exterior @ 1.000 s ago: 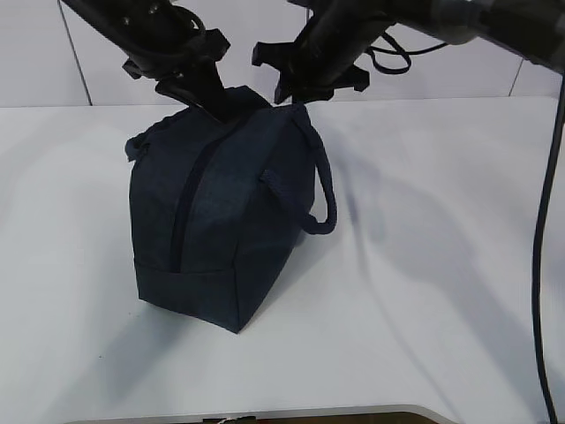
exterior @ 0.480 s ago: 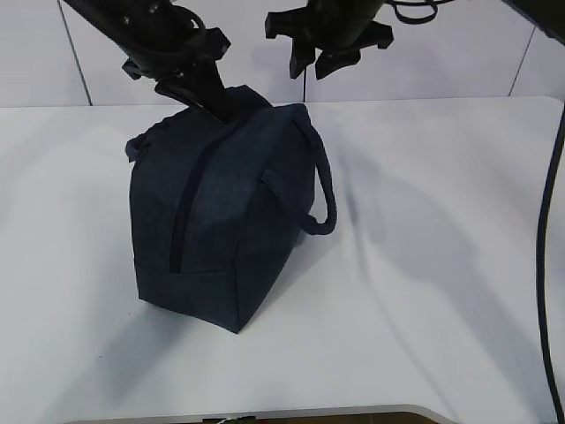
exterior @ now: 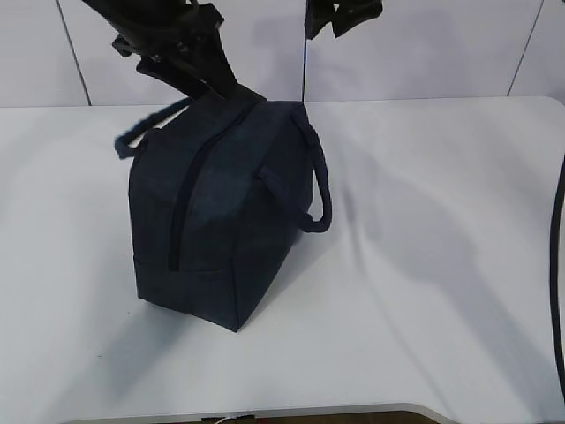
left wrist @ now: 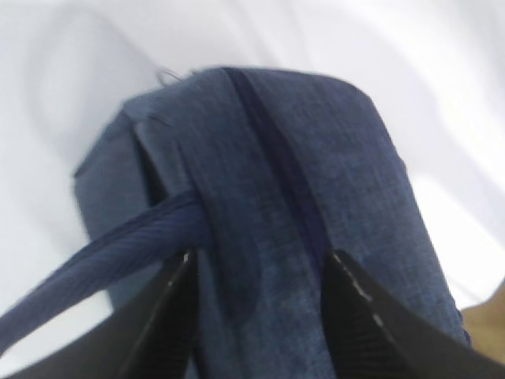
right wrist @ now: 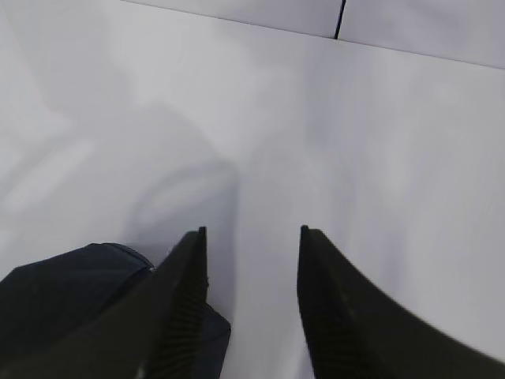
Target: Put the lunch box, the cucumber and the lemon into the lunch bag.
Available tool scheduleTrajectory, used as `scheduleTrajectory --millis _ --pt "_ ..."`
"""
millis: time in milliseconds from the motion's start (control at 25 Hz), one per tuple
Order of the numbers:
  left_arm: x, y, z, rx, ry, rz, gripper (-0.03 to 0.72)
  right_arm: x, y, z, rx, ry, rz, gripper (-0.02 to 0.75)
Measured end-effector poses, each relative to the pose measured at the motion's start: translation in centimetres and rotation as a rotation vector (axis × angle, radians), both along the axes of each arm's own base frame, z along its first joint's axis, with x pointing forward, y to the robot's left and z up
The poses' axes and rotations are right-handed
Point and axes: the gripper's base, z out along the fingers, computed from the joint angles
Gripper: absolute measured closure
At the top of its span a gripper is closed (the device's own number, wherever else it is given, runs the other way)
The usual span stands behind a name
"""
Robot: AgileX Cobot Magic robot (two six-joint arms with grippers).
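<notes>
Lunch bag [exterior: 221,212] stands zipped shut on white table [exterior: 424,265]; box, cucumber, lemon not visible, presumably inside, task looks near done. Left gripper [left wrist: 256,316] above bag's top, jaws apart, empty. Right gripper [right wrist: 252,308] high above bag, open, empty.

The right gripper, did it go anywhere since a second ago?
Yes. The right gripper went up and away from the lunch bag, now nearly out of the exterior view's top edge.
</notes>
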Motion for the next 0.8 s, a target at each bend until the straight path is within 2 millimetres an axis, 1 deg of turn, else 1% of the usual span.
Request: scheduleTrajectory --millis 240,400,520,640,800 --pt "-0.2 2.4 2.6 0.040 -0.053 0.095 0.309 -1.2 -0.2 2.2 -0.001 -0.035 0.052 0.416" --pt "-1.1 3.4 4.5 0.099 -0.103 0.139 0.309 -2.7 0.1 3.1 0.004 -0.017 0.099 0.416" --pt "-2.0 4.1 6.3 0.120 -0.143 0.165 0.309 -4.0 -0.1 3.5 -0.017 0.013 0.124 0.416" --pt "-3.4 4.7 8.3 0.125 -0.192 0.178 0.314 -5.9 -0.9 3.6 -0.037 0.063 0.127 0.416" --pt "-5.5 5.4 9.7 0.135 -0.211 0.184 0.327 -8.9 -2.3 4.8 -0.072 0.083 0.123 0.416"
